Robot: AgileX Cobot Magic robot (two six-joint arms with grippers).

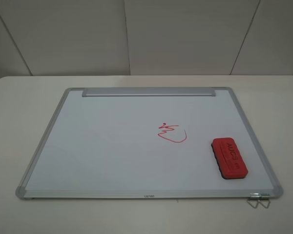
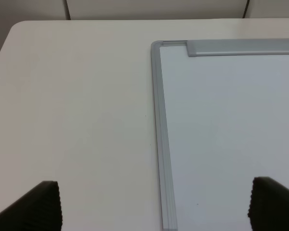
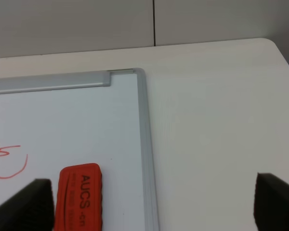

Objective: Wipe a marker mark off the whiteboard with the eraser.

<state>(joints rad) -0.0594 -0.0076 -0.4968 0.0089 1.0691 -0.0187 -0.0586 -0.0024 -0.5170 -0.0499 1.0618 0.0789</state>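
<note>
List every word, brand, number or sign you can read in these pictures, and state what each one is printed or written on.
"AUCS": black lettering on top of the small red rectangular eraser, lying on the large silver-framed whiteboard.
Smaller print beside "AUCS" on the eraser: too blurred to read.
Small dark logo on the whiteboard's near frame edge: too small to read.
Thin red handwritten marker mark: a scribble, not legible as any word.
</note>
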